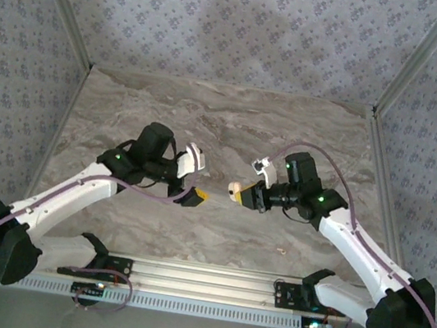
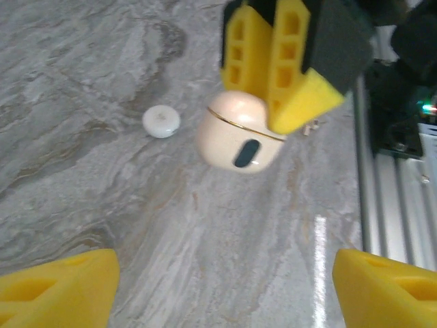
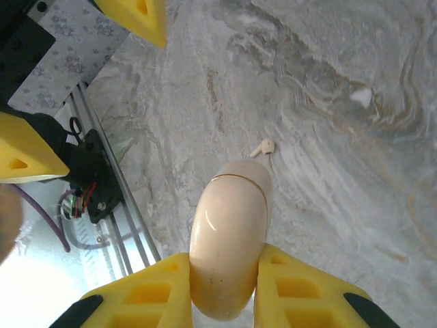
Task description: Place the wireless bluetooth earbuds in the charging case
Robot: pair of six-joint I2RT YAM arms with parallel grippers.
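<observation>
The charging case (image 3: pixel 229 225) is a closed cream, egg-shaped shell with a thin gold seam. My right gripper (image 3: pixel 224 290) is shut on it, yellow fingers (image 3: pixel 311 290) pressing both its sides, and holds it above the marble table (image 1: pixel 233 125). In the left wrist view the case (image 2: pixel 239 133) hangs in the right gripper (image 2: pixel 287 68), apart from my left gripper (image 2: pixel 225 287). The left gripper stands open with only bare table between its fingers. One tiny white earbud (image 3: pixel 263 146) lies on the table just beyond the case, also seen as a speck (image 2: pixel 313 127) near the rail.
A small white round disc (image 2: pixel 161 121) lies on the table left of the case. The aluminium rail (image 2: pixel 396 198) with its electronics runs along the near edge. In the top view the left gripper (image 1: pixel 193 197) and the held case (image 1: pixel 235 191) face each other at mid-table.
</observation>
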